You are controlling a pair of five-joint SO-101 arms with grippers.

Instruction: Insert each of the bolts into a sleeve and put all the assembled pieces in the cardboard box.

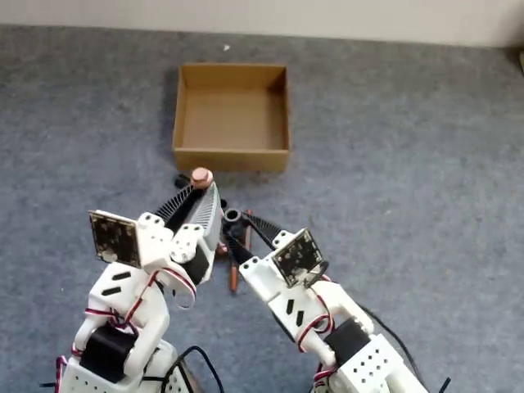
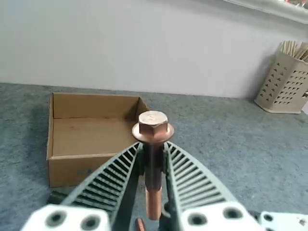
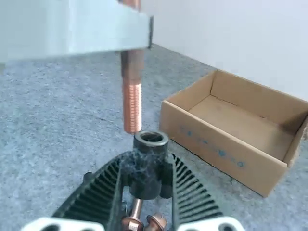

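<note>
My left gripper point(image 2: 153, 153) is shut on a copper bolt point(image 2: 153, 159), held upright with its hex head point(image 1: 201, 176) on top. My right gripper point(image 3: 147, 166) is shut on a black sleeve point(image 3: 150, 161), upright with its bore facing up. The bolt's threaded tip point(image 3: 132, 113) hangs just above and a little to one side of the sleeve's opening point(image 3: 151, 137), apart from it. In the high view both grippers meet just in front of the cardboard box point(image 1: 232, 116), the sleeve point(image 1: 232, 218) right of the bolt. The box is open and holds nothing.
More copper bolts point(image 3: 144, 222) lie on the grey carpet under my right gripper, one point(image 1: 233, 277) between the arms. Another black sleeve point(image 2: 55, 197) lies by the box's front wall. A beige holder of sticks point(image 2: 287, 79) stands far off by the wall.
</note>
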